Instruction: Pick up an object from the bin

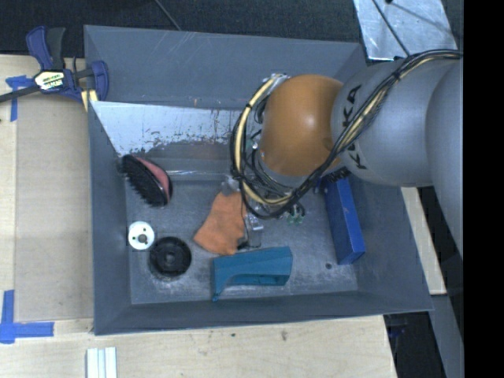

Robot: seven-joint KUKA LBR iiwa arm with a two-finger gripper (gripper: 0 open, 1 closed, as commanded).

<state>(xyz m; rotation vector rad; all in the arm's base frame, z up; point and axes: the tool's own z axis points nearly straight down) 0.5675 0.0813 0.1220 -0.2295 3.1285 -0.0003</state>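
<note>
Gripper down beside the orange cloth, mid-bin

The gripper [253, 239] sits at the right edge of a crumpled orange cloth [219, 225], just above a teal wedge-shaped piece [252, 270] in the grey bin [197, 69]. Whether it is open or closed cannot be told. A blue bar [345, 220] lies to the right.

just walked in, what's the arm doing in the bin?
The arm reaches into the bin from the right. Its gripper is over the middle, at the right edge of an orange cloth and just above a teal block. I can't see anything held yet. A blue bar lies to the right. A brush, a white cap and a black disc lie on the left.
</note>
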